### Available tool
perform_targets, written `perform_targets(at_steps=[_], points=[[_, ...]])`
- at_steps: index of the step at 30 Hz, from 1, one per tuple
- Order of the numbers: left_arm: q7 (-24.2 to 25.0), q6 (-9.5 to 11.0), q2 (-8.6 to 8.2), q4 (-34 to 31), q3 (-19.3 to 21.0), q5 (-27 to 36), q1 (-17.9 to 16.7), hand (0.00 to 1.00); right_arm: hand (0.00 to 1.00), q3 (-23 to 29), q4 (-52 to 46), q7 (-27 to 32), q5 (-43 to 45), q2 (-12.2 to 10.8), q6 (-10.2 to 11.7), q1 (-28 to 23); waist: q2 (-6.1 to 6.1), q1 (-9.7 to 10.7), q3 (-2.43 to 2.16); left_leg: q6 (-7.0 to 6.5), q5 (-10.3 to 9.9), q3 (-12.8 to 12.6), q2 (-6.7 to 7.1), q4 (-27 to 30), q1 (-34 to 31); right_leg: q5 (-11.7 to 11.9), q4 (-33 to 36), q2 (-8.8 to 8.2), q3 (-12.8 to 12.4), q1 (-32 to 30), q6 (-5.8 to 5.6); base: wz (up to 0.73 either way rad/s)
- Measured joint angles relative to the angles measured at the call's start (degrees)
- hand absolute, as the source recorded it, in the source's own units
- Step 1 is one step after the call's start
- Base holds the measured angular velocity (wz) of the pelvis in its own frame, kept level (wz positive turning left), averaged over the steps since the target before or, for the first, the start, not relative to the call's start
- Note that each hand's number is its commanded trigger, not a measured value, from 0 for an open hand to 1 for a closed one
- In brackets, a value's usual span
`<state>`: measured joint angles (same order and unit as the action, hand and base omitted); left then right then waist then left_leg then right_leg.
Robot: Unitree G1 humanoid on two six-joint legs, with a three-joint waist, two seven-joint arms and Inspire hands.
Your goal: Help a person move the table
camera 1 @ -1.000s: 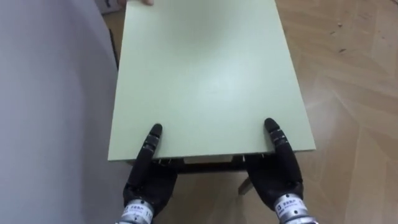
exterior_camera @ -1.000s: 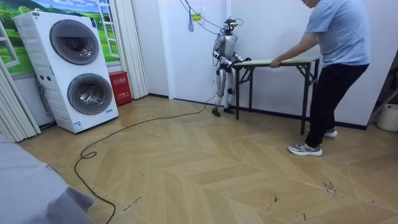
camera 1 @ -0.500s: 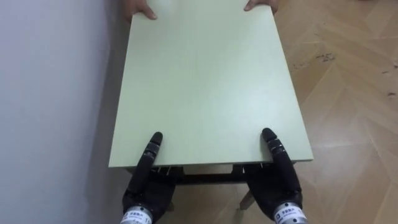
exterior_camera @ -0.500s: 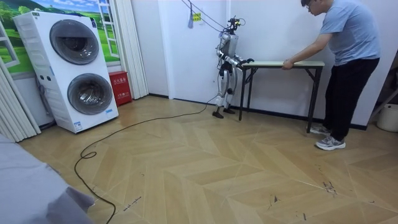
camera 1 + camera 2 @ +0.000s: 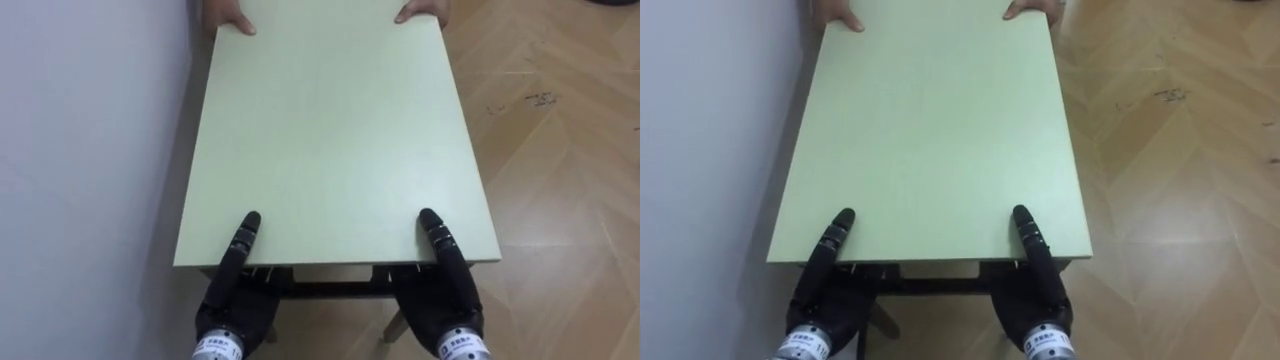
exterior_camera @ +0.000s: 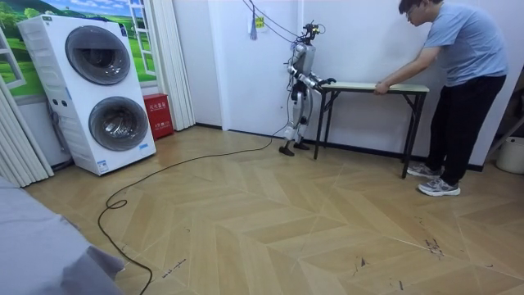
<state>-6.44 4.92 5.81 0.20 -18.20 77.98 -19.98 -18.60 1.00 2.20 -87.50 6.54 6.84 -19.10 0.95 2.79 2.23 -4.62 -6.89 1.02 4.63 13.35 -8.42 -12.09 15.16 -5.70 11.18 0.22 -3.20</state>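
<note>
Because the fingers of the left hand [image 5: 235, 295] and the right hand [image 5: 447, 295] are hidden beneath the near end of the pale green rectangular table [image 5: 330, 130], it cannot be told whether they are clamped or slack. A dark thumb of each lies flat on the top, near either corner. From the hands the table runs away toward 12 o'clock, its long axis on the 6–12 line, and both hands are equally close to it. At the far end a person's hands [image 5: 228, 18] rest on the opposite corners. A white wall [image 5: 80, 150] runs just beside the table at 9 o'clock, so any sideways shift probably has to go toward 3 o'clock, over the wooden herringbone floor [image 5: 560, 150]. In the room view the robot stands at the table's end on the room view's left and the person [image 6: 458, 74] at the other, with stacked white washing machines [image 6: 98, 90] well apart.
</note>
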Motion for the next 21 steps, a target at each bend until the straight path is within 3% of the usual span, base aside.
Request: perform_targets(at_steps=[3,5,6,7,8,9,12,13,21], points=[[-0.1,-0.2,-0.02,0.0,0.0,0.0,0.3,1.00,1.00,0.3,0.3,-0.4,0.1,-0.2,0.0,0.3,-0.09,-0.1,0.09,0.00,0.0,-0.8,0.44,-0.1,-0.6,0.1,-1.5,-0.09,-0.5,0.7,0.04,0.05],[-0.1,-0.4,0.18,0.0,0.1,-0.1,0.3,1.00,1.00,0.3,0.8,-0.6,0.0,-0.3,-0.2,0.2,-0.15,-0.2,0.12,0.00,0.0,-0.2,0.00,-0.1,-0.3,0.0,0.9,-0.02,-0.3,-0.2,-0.07,0.02],[-0.1,-0.4,0.16,0.1,0.0,0.0,0.3,1.00,1.00,0.5,0.9,-0.6,0.0,-0.6,-0.4,0.1,-0.37,-0.1,0.26,0.00,0.0,1.5,-0.24,0.0,0.1,-0.8,2.2,0.20,-1.1,-1.4,-0.28,0.00],[-0.1,-0.4,0.18,0.2,0.1,0.0,0.4,1.00,1.00,0.7,0.8,-0.6,0.2,-0.8,-0.7,0.1,-0.34,-0.1,0.25,0.16,-0.1,2.7,0.20,0.0,-0.1,-1.0,-2.2,0.78,-4.0,-1.5,0.31,0.03],[-0.1,-0.4,0.22,0.2,0.1,0.0,0.4,1.00,1.00,0.8,0.8,-0.7,0.3,-0.8,-0.7,0.2,-0.28,-0.1,0.22,0.45,-0.3,2.7,0.62,0.0,-0.3,0.2,-4.7,0.79,-4.9,-1.7,0.73,0.10],[-0.1,-0.8,-0.40,1.0,0.1,-0.2,0.9,1.00,1.00,1.2,0.9,-0.7,0.4,-0.2,-0.7,0.3,-1.20,0.1,0.25,0.59,-0.5,2.2,0.76,-0.1,-0.4,0.4,-4.3,0.75,-4.4,-1.5,1.08,0.12],[-0.1,-1.4,-0.40,1.8,0.1,-0.7,1.0,1.00,1.00,1.3,1.6,-0.8,0.2,-0.1,-0.7,0.1,-1.33,0.2,0.23,0.59,-0.5,-3.4,-0.16,-0.6,0.2,0.4,-4.4,1.01,-3.6,-0.7,1.10,0.12],[-0.1,-1.5,-0.48,2.2,0.1,-1.1,1.1,1.00,1.00,1.4,2.1,-1.2,0.2,-0.2,-0.7,0.1,-1.34,0.3,0.23,0.59,-0.5,-4.2,-0.33,-0.7,0.3,0.4,-4.4,1.10,-3.3,-0.6,1.10,0.13],[2.0,-2.4,-0.55,6.5,0.2,-2.0,2.4,1.00,1.00,2.4,5.9,-3.7,0.0,-0.5,-1.7,0.1,-1.36,-0.2,0.20,0.13,-0.8,-4.9,-0.66,-1.4,1.0,0.5,-4.3,1.37,-3.2,-0.2,1.26,0.01]])
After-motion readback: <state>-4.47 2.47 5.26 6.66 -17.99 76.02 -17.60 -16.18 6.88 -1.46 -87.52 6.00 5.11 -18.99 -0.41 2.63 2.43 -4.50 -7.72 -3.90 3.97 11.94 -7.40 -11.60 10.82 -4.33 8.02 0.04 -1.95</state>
